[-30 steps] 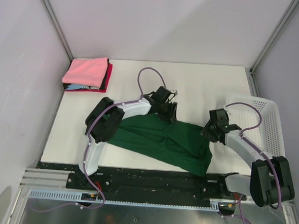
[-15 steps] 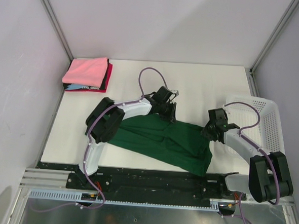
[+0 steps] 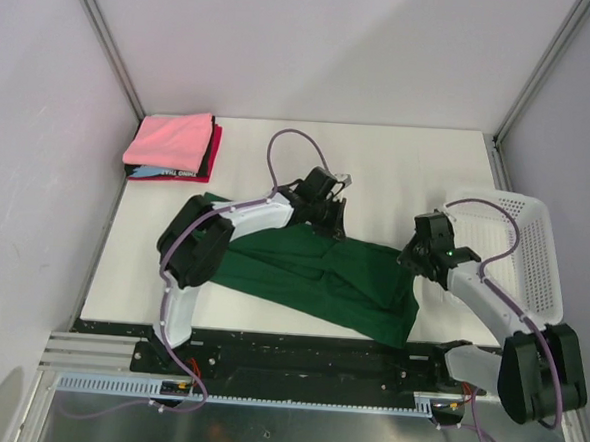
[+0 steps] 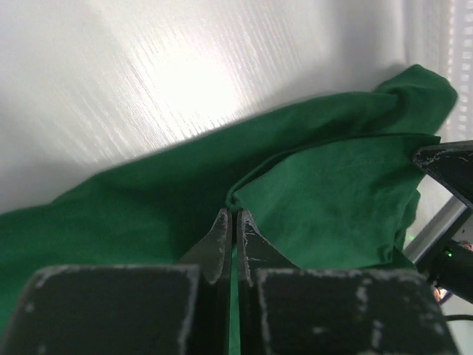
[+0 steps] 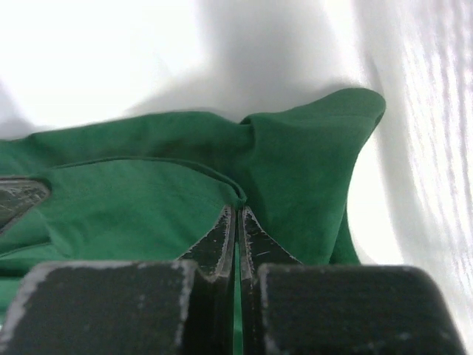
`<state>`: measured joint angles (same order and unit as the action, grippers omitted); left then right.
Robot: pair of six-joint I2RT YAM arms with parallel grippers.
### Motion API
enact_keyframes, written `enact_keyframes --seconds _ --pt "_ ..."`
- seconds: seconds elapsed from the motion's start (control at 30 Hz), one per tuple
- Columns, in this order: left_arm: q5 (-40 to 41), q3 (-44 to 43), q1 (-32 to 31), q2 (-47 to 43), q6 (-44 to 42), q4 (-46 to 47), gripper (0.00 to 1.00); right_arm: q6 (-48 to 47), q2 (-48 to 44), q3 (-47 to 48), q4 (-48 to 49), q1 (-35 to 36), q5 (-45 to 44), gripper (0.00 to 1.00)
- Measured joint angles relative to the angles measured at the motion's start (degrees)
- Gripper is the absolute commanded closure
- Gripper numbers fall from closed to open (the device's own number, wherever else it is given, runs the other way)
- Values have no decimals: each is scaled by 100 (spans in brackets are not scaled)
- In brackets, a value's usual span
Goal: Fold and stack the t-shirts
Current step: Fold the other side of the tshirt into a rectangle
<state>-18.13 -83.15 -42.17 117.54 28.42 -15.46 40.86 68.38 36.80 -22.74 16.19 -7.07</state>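
The large dark green t-shirt lies crumpled across the middle of the table. My left gripper is shut on a fold of its upper edge; in the left wrist view the jaws pinch the green cloth. My right gripper is shut on the shirt's right edge; in the right wrist view the jaws pinch a hem of the cloth. A folded stack with pink on top over black, red and light blue layers sits at the back left corner.
A white plastic mesh basket stands at the table's right edge, just behind my right arm. Grey walls close in the table on three sides. The black rail with the arm bases runs along the near edge.
Both grippers stay shut on the green shirt. The left arm's elbow has shifted left a little; the right arm has swung slightly, its gripper staying at the shirt's right edge.
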Motion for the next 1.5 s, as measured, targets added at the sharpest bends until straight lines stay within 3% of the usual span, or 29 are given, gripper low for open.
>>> enact_keyframes --seconds 0.4,0.8,1.1,1.5 --pt "186 1130 -85 -1493 4 35 100 278 -1552 63 -809 304 249 100" --pt "297 2197 -197 -2022 4 -11 100 1121 -2476 66 -1729 1740 107 100" --pt "411 2249 -258 -2105 2 -4 100 1648 -2275 -55 -2015 2605 -533 100" --pt "437 2393 -332 -1845 4 35 100 2002 -1731 -671 -1882 2903 -1010 100"
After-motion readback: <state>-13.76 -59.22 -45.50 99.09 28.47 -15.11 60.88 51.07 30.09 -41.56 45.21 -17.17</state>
